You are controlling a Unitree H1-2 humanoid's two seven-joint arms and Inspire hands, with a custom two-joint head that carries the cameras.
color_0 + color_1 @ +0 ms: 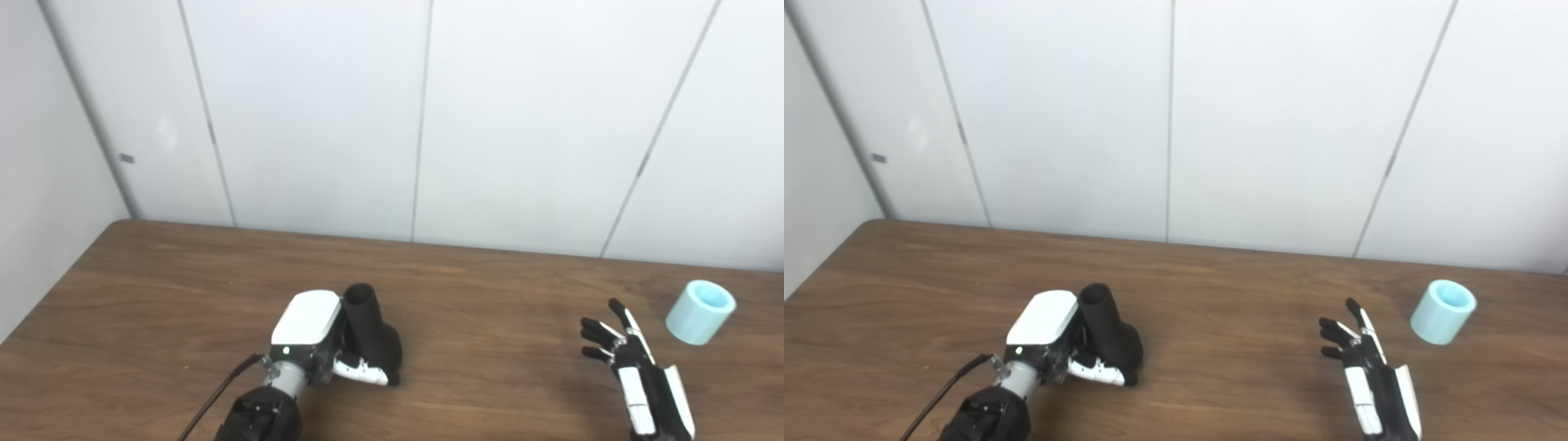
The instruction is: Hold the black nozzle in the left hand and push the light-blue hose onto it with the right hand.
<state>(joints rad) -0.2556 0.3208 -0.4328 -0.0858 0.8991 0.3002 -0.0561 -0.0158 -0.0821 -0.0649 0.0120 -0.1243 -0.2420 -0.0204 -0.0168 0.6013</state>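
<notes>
- So we've got a brown wood-grain tabletop (478, 288) with white wall panels (318, 110) behind it, both arms coming in from the near edge.
- Our left robot hand (324, 343) sits left of center, wrapped around the black nozzle (367, 331). The white back of the hand faces up, and one white-and-black finger (365, 371) curls around the near side of the nozzle's fat base.
- The nozzle stands on the tabletop with its wide end down and the narrow open tube pointing up, leaning a little toward the far left. We can see right into the mouth of the tube.
- A black cable (217, 392) runs off the left wrist toward the near edge.
- Our right robot hand (1363, 361) is over on the right side, holding nothing, fingers spread apart and pointing toward the far side, palm side turned left.
- The light-blue hose (1443, 312) is really just a short chunky cylinder, sitting on the tabletop at the far right, tipped so its open end faces up and right.
- The hose is just beyond and to the right of the right robot hand's fingertips, not touching them, and well apart from the nozzle.
</notes>
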